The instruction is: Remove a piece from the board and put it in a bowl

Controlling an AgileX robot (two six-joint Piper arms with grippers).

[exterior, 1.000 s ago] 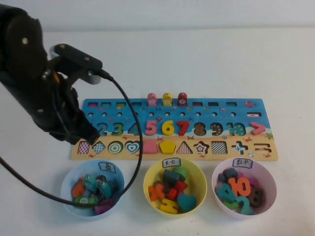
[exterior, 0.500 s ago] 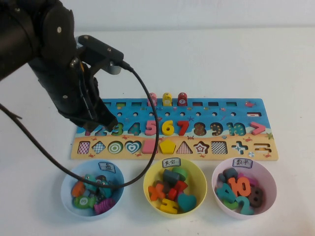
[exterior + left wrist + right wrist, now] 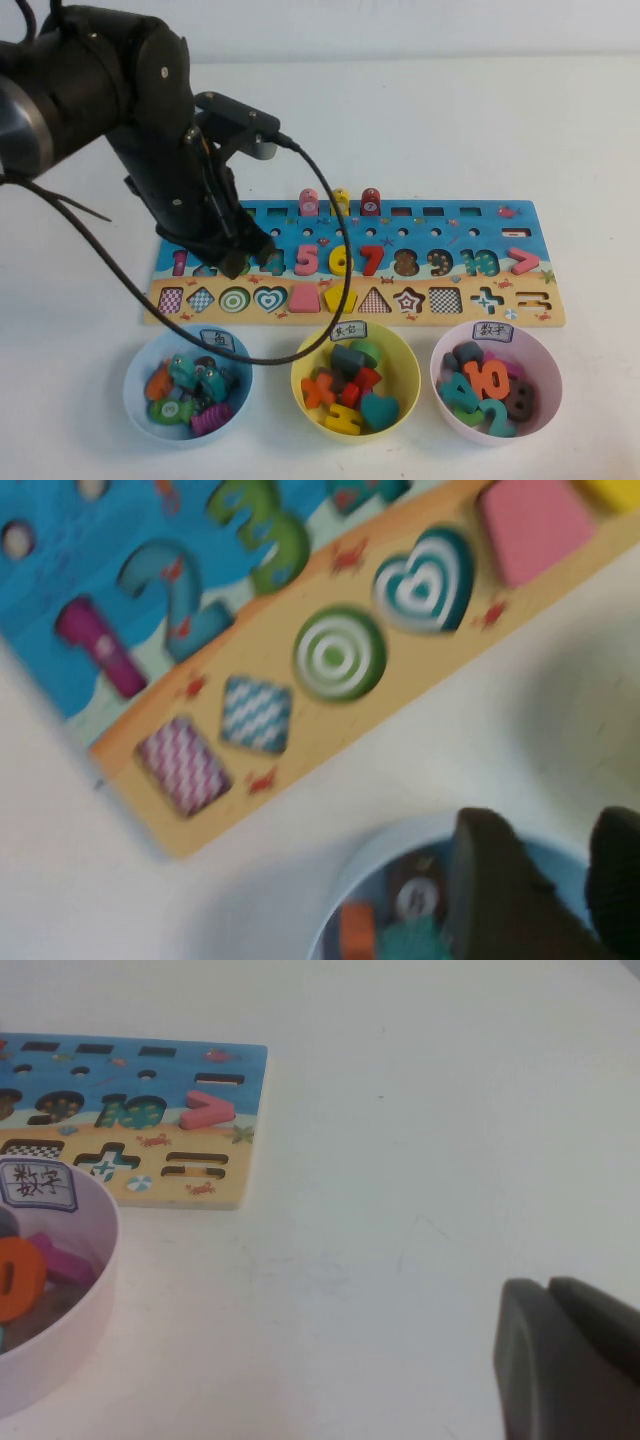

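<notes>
The pink trapezoid piece (image 3: 304, 298) lies in its slot on the tan strip of the board (image 3: 470, 225), left of the yellow pentagon. It also shows in the left wrist view (image 3: 535, 525), with the board (image 3: 60, 580). The yellow bowl (image 3: 410, 365) stands in front of the board's middle, holding several pieces. My left gripper (image 3: 242, 262) hovers over the numbers 3 and 4, just left of and behind the piece; its fingers (image 3: 500, 890) are apart and empty. My right gripper (image 3: 550, 1295) is shut and empty over bare table to the right of the board (image 3: 150, 1070).
A light blue bowl (image 3: 135, 365) stands at the front left and a pale pink bowl (image 3: 545, 365) at the front right, both with pieces. The left arm's black cable (image 3: 340, 300) hangs across the board near the piece. Three small pegs (image 3: 340, 202) stand on the board's back edge.
My left arm has swung right from the board's left end to over the numbers 3 and 4, closer to the pink piece. The pieces and bowls have not moved.
</notes>
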